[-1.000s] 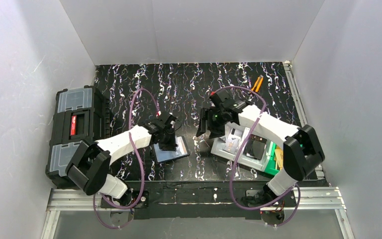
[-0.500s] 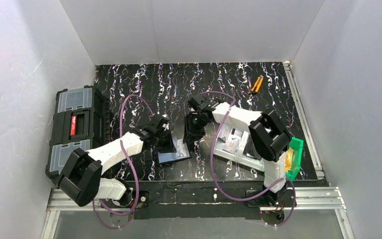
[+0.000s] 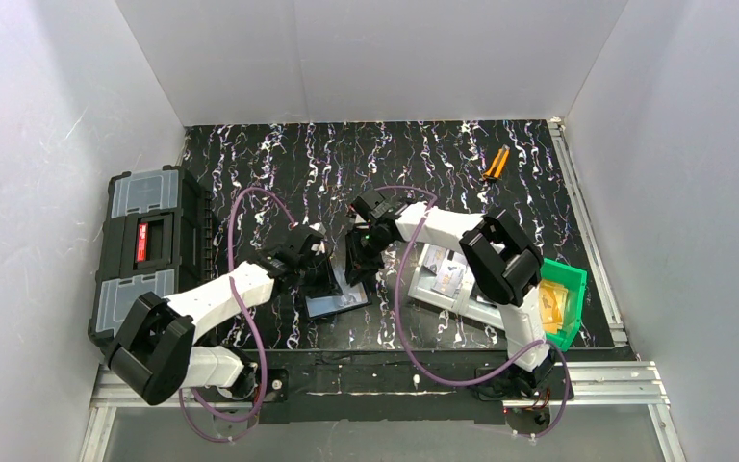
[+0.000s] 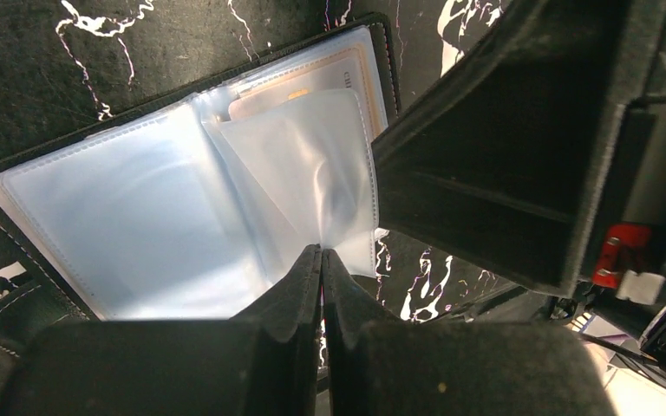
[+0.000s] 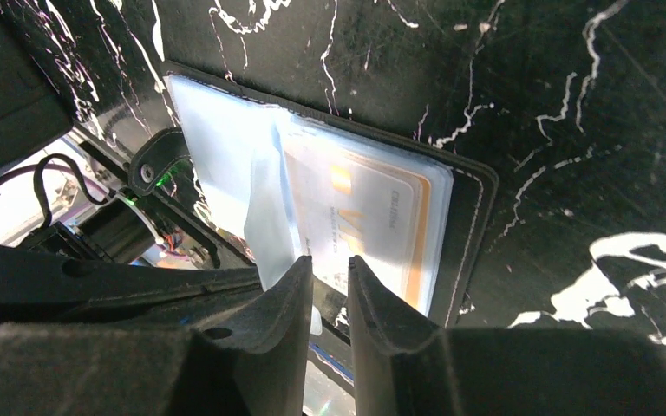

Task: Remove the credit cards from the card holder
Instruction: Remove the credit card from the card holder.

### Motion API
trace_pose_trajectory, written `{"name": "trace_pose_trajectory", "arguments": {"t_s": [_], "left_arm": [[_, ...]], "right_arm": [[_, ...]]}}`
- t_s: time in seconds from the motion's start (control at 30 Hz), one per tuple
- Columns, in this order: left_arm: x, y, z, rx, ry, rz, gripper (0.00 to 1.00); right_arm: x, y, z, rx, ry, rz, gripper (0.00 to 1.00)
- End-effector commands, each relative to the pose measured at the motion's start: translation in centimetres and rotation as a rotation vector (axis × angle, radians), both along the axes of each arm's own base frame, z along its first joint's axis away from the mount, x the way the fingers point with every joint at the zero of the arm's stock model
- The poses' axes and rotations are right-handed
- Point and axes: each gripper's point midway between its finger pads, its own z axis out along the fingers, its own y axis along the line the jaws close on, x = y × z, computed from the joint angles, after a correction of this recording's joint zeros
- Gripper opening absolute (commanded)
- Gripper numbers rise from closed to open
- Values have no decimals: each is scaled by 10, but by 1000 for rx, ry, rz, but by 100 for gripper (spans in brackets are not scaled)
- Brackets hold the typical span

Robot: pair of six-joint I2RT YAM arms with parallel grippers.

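Card holder [image 3: 335, 300] lies open on counter [image 3: 423, 164] between arms, long axis left-right. Orange-tan card [image 5: 377, 227] in clear sleeve [image 5: 269, 217], just ahead of right pincer [image 5: 329, 269], the nearer one; jaws nearly together, cannot tell if sleeve nipped. Left pincer [image 4: 321, 260] together, tips on sleeve edge

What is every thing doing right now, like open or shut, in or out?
card holder, lying open and flat.
orange card, inside its clear pocket.
left claw, shut on the clear page.
right claw, almost shut at the holder's edge; grip unclear.
toolbox, lid closed.
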Motion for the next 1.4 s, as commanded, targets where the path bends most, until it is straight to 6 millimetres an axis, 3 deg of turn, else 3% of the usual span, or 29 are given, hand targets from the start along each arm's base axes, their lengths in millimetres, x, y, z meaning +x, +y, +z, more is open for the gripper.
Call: {"name": "trace_pose_trajectory", "arguments": {"t_s": [0.0,0.17,0.33,0.53,0.63,0.87,1.07,1.2,1.37], "left_arm": [[1,1,8,-11,-25,1,0],[3,14,17,58,-30,29,36],[2,43,34,182,-54,93,46],[-9,90,52,365,-47,222,41],[-11,97,61,376,-51,259,38],[-9,84,71,311,-36,246,30],[-9,73,71,265,-14,228,22],[-9,67,64,245,23,222,17],[-4,56,61,152,56,235,17]], "right_arm": [[1,20,15,88,7,29,29],[-2,24,19,126,22,45,28],[-7,30,28,162,31,63,28],[-12,41,34,179,30,85,28],[-19,52,31,177,39,105,28],[-25,70,10,129,54,101,28],[-26,68,-7,95,69,81,27],[-22,67,2,107,48,74,26],[-7,57,39,190,12,40,28]]}}
